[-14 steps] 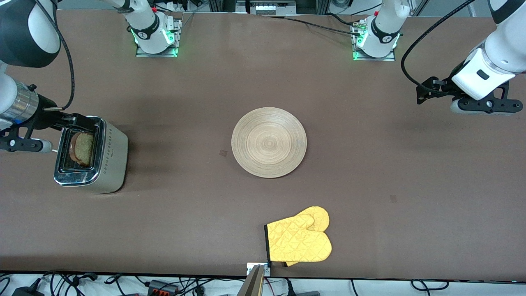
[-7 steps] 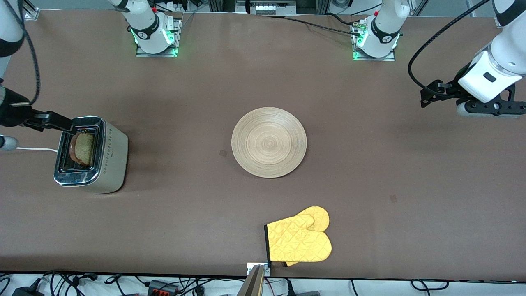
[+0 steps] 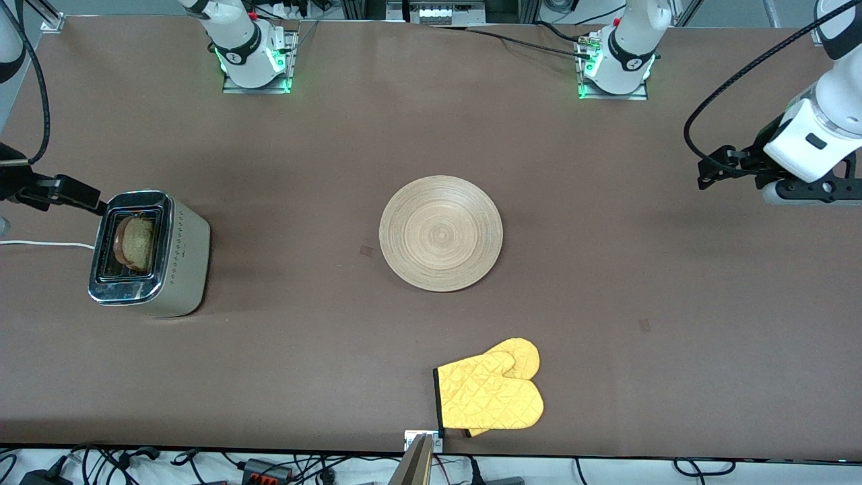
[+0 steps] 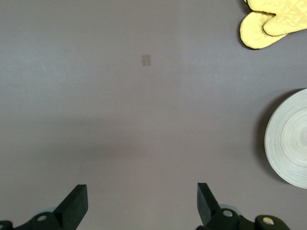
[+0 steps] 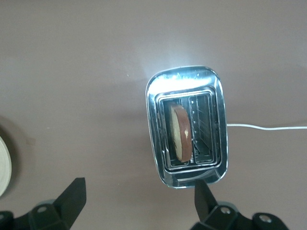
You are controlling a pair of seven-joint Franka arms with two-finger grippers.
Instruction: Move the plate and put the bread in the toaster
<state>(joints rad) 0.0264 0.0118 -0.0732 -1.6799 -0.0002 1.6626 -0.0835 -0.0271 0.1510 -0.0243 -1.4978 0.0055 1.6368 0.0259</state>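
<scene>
The light-wood plate (image 3: 441,233) lies bare at the table's middle; its rim shows in the left wrist view (image 4: 288,139) and the right wrist view (image 5: 4,165). The toaster (image 3: 176,259) stands near the right arm's end of the table. The bread (image 3: 135,244) stands in one of its slots, also seen in the right wrist view (image 5: 181,134). My right gripper (image 3: 64,192) is open and empty, up beside the toaster (image 5: 187,127). My left gripper (image 3: 808,192) is open and empty over bare table near the left arm's end.
A yellow oven mitt (image 3: 490,394) lies near the table's front edge, nearer to the camera than the plate; it also shows in the left wrist view (image 4: 268,21). The toaster's white cord (image 3: 47,244) runs off toward the right arm's end.
My right gripper has drawn back from the toaster toward the table's end, leaving the bread in the slot. My left gripper has moved farther toward the left arm's end.
</scene>
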